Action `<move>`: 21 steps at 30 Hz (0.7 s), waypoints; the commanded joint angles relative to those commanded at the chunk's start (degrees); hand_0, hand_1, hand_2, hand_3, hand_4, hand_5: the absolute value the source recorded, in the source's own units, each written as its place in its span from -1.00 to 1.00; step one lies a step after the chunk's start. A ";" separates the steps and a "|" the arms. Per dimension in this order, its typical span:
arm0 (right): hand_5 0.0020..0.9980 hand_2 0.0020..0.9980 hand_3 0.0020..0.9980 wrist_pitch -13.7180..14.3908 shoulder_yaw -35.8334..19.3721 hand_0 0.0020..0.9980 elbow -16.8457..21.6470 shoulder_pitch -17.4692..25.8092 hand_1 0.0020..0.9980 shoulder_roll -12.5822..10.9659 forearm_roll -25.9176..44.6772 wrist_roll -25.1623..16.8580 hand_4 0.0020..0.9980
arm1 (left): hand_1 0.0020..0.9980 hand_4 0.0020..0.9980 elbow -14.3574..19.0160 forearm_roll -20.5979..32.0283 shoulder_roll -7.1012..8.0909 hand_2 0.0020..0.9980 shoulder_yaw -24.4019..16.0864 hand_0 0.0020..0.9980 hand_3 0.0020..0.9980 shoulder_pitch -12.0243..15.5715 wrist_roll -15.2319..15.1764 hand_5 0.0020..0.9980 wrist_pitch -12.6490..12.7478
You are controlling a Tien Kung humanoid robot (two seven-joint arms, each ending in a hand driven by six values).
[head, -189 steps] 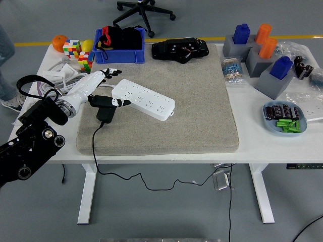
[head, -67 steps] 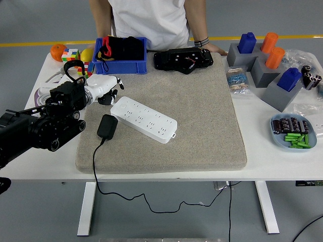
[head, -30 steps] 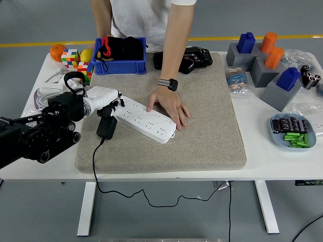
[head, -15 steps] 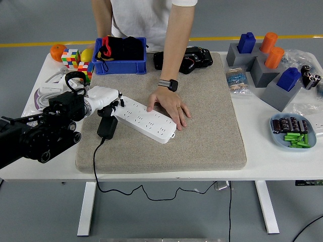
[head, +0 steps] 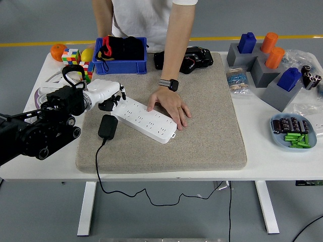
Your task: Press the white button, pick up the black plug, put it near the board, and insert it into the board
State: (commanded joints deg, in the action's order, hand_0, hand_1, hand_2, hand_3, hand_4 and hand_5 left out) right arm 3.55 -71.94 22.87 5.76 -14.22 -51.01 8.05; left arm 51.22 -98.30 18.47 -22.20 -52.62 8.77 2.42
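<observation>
A white power strip (head: pixel 146 113) lies slantwise on the grey mat (head: pixel 207 131). The person across the table rests one hand (head: pixel 169 103) flat on its middle. My left hand (head: pixel 112 99), white with dark fingertips, hovers at the strip's left end with its fingers curled down and nothing held. I cannot make out the white button under them. The black plug (head: pixel 107 126) lies flat on the mat just in front of that hand and apart from it. Its cable (head: pixel 96 166) runs off the table's front edge.
A blue bin (head: pixel 121 56) and a black device (head: pixel 194 56) stand at the mat's far edge. Puzzle cubes (head: pixel 71 55) and an orange (head: pixel 58 51) are at the far left. Grey blocks (head: pixel 270 75) and a blue dish (head: pixel 292 132) take up the right side.
My left hand has come away from the black plug and moved farther back, to the strip's left end. The plug stays on the mat. The person's hand has come to rest on the strip.
</observation>
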 joint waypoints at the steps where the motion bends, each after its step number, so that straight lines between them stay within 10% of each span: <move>1: -0.16 0.41 0.36 -0.02 -0.04 0.50 0.01 0.02 0.46 0.02 -0.03 0.02 0.46 | -0.21 -0.71 1.23 -0.11 0.51 -0.49 -1.20 -0.21 0.26 0.43 0.18 -1.00 -0.07; 12: -0.16 0.41 0.36 0.00 -0.59 0.51 0.13 0.25 0.45 0.22 -0.18 -0.01 0.47 | -0.20 -0.65 14.32 1.61 5.73 -0.47 -12.05 -0.21 0.28 11.18 2.92 -1.00 1.40; 13: -0.16 0.41 0.36 0.01 -0.70 0.50 0.14 0.27 0.45 0.26 -0.22 -0.01 0.46 | 0.58 0.84 15.37 1.56 6.00 0.57 -13.21 0.19 0.76 12.76 2.96 -0.23 2.39; 18: -0.16 0.41 0.36 0.02 -0.79 0.50 0.15 0.34 0.45 0.38 -0.24 -0.03 0.46 | 0.58 0.84 19.39 0.63 6.25 0.57 -18.56 0.19 0.76 19.47 4.75 -0.23 5.16; 19: -0.16 0.41 0.36 0.01 -0.79 0.50 0.17 0.36 0.45 0.40 -0.26 -0.02 0.46 | 0.83 1.00 20.08 -0.03 6.04 0.88 -19.57 0.58 0.93 20.76 5.16 0.26 5.90; 21: -0.16 0.41 0.36 0.00 -0.78 0.50 0.21 0.38 0.45 0.43 -0.28 -0.03 0.46 | 0.83 1.00 20.98 -1.33 5.62 0.88 -20.83 0.58 0.93 22.86 5.94 0.26 6.98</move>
State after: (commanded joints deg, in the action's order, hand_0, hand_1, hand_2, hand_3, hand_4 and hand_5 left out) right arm 3.55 -72.71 23.08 6.15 -13.79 -51.29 8.02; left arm 72.20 -99.62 24.10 -43.03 -29.77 14.71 9.39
